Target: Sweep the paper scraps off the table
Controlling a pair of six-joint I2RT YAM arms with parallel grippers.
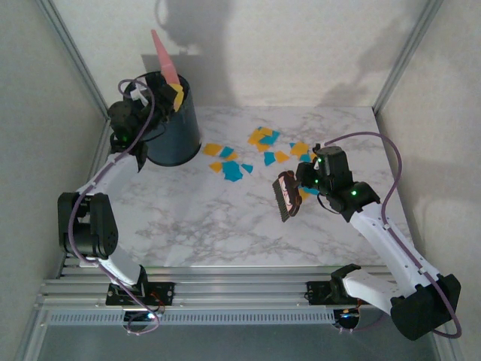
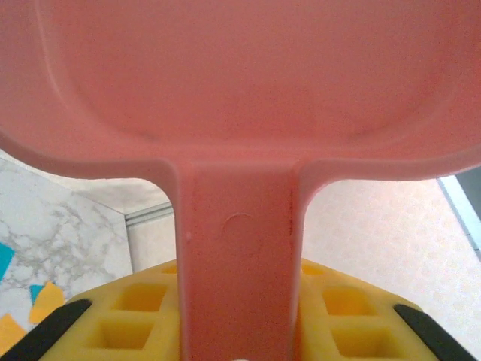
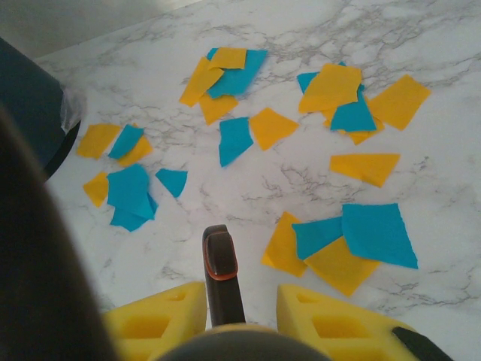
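Note:
Several orange-yellow and teal paper scraps [image 1: 263, 139] lie scattered on the marble table [image 1: 210, 226], from beside the bin across to my right gripper. In the right wrist view the scraps [image 3: 233, 139] spread out ahead of the fingers. My right gripper [image 1: 304, 180] [image 3: 240, 301] is shut on a dark brush [image 1: 285, 197], whose handle tip [image 3: 219, 263] pokes out between the yellow pads. My left gripper [image 1: 169, 92] [image 2: 237, 301] is shut on the pink dustpan [image 1: 164, 56] [image 2: 240, 83], held tipped up over the bin. A few scraps [image 2: 45, 301] show below it.
A dark round bin [image 1: 171, 128] [image 3: 26, 105] stands at the table's back left corner, right under the dustpan. Aluminium rails [image 1: 225, 289] run along the near edge, and grey walls close in the sides and back.

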